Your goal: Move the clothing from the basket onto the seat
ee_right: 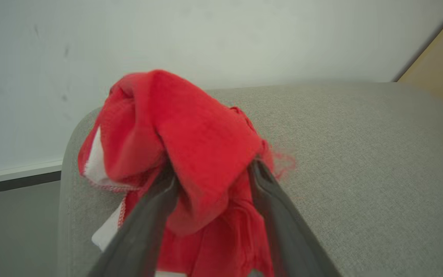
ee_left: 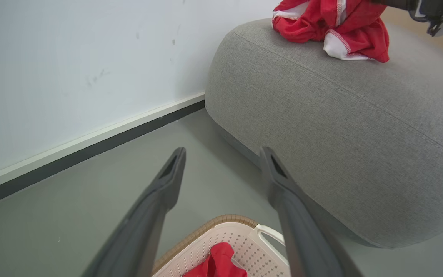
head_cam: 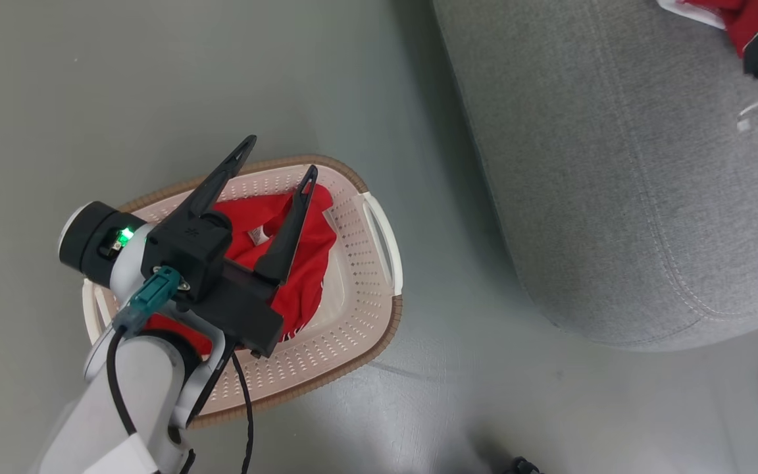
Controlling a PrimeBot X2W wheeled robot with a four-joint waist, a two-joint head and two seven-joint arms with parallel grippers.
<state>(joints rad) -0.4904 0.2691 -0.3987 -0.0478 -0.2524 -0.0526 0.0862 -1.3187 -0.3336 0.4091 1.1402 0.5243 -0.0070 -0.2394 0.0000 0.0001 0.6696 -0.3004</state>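
Left gripper: I find it above the basket, fingers spread wide and gripping nothing, tips over the basket's far rim. One red garment lies crumpled inside the basket, directly under those fingers and apart from them. The basket stands on the grey floor. The seat stands near the basket, off its handled end. Right gripper: positioned over the seat's top, well away from the basket, fingers parted. A second red garment with white trim sits bunched on the seat, between and over those fingertips. I cannot tell whether the fingers press it.
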